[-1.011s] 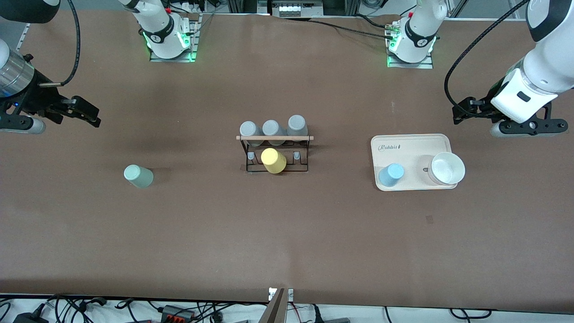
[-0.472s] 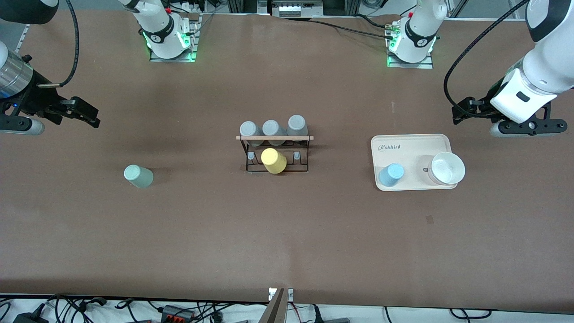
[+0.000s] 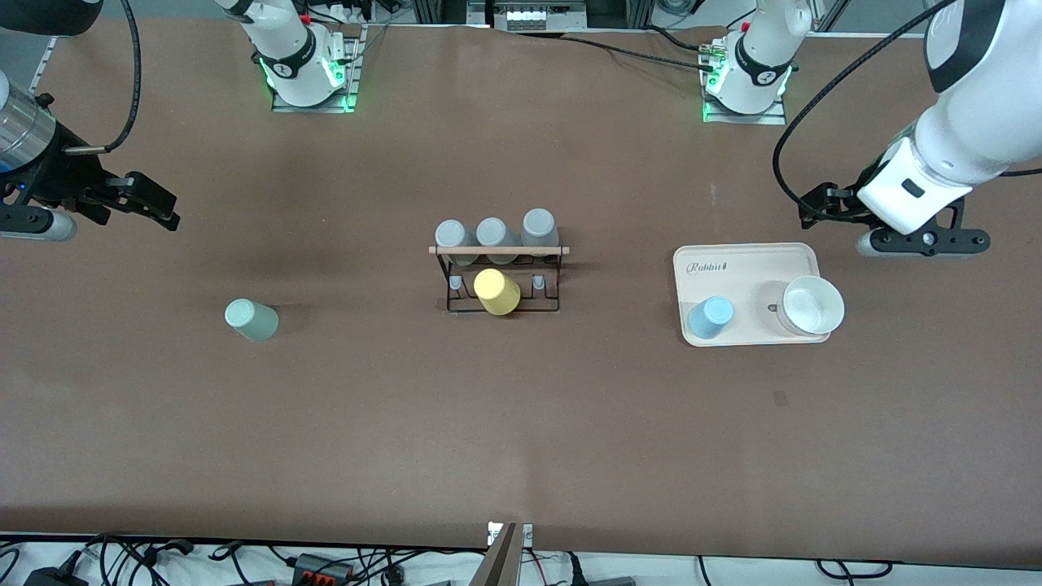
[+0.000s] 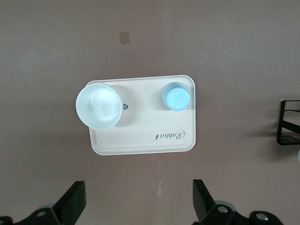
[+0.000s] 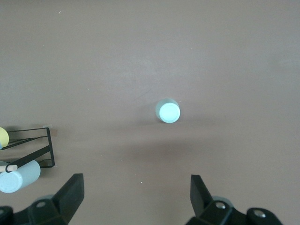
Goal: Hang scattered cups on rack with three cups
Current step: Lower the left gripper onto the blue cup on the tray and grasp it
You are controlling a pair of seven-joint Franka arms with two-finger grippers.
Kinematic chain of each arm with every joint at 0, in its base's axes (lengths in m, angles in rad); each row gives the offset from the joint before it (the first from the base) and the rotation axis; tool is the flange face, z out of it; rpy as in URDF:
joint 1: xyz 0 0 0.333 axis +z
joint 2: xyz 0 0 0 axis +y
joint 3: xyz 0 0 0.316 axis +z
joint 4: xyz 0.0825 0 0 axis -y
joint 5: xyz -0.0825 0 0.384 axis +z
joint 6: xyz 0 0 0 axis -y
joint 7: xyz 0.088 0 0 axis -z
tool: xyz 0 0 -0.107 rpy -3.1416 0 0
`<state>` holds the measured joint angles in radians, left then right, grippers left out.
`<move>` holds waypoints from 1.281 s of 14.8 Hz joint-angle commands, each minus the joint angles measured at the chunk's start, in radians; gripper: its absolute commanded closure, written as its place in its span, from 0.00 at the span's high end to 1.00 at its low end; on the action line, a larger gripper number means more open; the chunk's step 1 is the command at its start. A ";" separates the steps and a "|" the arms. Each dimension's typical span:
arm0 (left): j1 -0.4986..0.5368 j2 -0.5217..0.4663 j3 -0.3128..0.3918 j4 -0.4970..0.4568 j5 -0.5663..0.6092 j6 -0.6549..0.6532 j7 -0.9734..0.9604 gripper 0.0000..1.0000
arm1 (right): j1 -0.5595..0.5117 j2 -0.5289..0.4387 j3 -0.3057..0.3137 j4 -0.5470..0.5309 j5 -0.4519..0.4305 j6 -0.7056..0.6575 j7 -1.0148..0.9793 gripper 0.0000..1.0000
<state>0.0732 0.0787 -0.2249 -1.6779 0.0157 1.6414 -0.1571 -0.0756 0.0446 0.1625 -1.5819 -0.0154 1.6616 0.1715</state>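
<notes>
Pale sage-green plastic marks one of the two loose cups: the small green handleless tumbler point(image 3: 251, 319) stands mouth-down on the bare brown table toward the right arm's end, well apart from the rack. The small light blue tumbler point(image 3: 711, 317) stands on the beige tray point(image 3: 749, 260) toward the left arm's end, beside a white bowl point(image 3: 811, 306). Between them sits the black wire rack with a wooden top rod point(image 3: 498, 251), carrying three grey tumblers point(image 3: 494, 231) on its farther row and a yellow cup point(image 3: 496, 291) on its nearer row, with bare pegs either side of the yellow one.

The right gripper point(image 3: 151, 203) hangs over bare table, fingers spread wide and holding nothing; the green tumbler lies nearer the front camera than the spot beneath it. In the right wrist view the cup point(image 5: 168, 112) sits ahead of the open fingers, roughly centred between them. The left gripper point(image 3: 822, 207) hovers by the tray's farther edge, fingers likewise spread and empty; the blue tumbler point(image 4: 176, 98) is ahead of it. Each arm is nearest its own cup, both upright on a vertical axis, so each probably needs a forward reach and descent.
</notes>
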 commanded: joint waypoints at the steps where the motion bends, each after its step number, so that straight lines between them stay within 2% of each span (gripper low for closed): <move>1: 0.000 0.125 -0.007 0.024 0.016 0.082 -0.013 1.00 | -0.001 0.006 0.005 0.017 0.000 -0.020 0.009 1.00; 8: -0.059 0.363 -0.008 -0.015 0.047 0.243 -0.016 1.00 | -0.004 0.005 0.005 0.010 0.002 -0.022 0.009 1.00; 13: -0.075 0.391 -0.010 -0.167 0.047 0.428 -0.030 1.00 | -0.004 0.000 0.005 0.010 0.002 -0.022 0.003 1.00; 18: -0.110 0.414 -0.005 -0.194 0.053 0.492 -0.055 1.00 | -0.004 0.000 0.005 0.010 0.002 -0.022 0.003 1.00; 19: -0.107 0.421 -0.007 -0.194 0.090 0.508 -0.055 1.00 | -0.004 0.000 0.005 0.010 0.002 -0.023 0.002 1.00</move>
<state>-0.0349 0.4970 -0.2340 -1.8596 0.0490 2.1157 -0.1932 -0.0758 0.0468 0.1623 -1.5823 -0.0155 1.6553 0.1716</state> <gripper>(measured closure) 0.000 0.000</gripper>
